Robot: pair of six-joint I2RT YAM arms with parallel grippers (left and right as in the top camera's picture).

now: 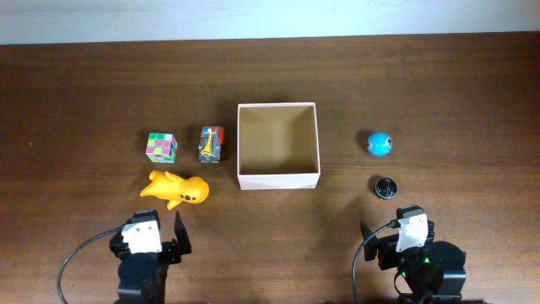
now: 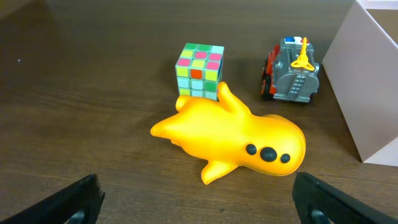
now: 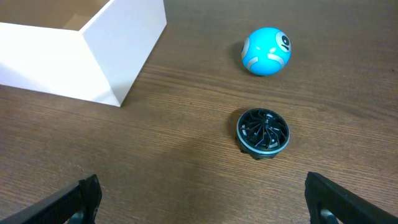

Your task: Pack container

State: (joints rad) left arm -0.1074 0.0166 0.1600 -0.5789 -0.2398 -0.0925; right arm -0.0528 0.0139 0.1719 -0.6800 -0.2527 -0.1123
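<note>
The container (image 1: 278,178) is a square white box with a tan inside, open and empty, at the table's middle; its wall shows in the left wrist view (image 2: 367,74) and right wrist view (image 3: 93,56). Left of it lie an orange toy animal (image 1: 177,189) (image 2: 233,138), a colourful puzzle cube (image 1: 161,146) (image 2: 199,70) and a grey-red toy truck (image 1: 211,144) (image 2: 292,71). Right of it lie a blue ball (image 1: 380,143) (image 3: 266,51) and a dark round disc (image 1: 386,187) (image 3: 263,132). My left gripper (image 1: 152,232) (image 2: 196,199) is open just short of the orange toy. My right gripper (image 1: 396,230) (image 3: 202,202) is open, short of the disc.
The brown wooden table (image 1: 76,93) ends at a pale wall strip along the far edge. Black cables loop beside both arm bases at the near edge.
</note>
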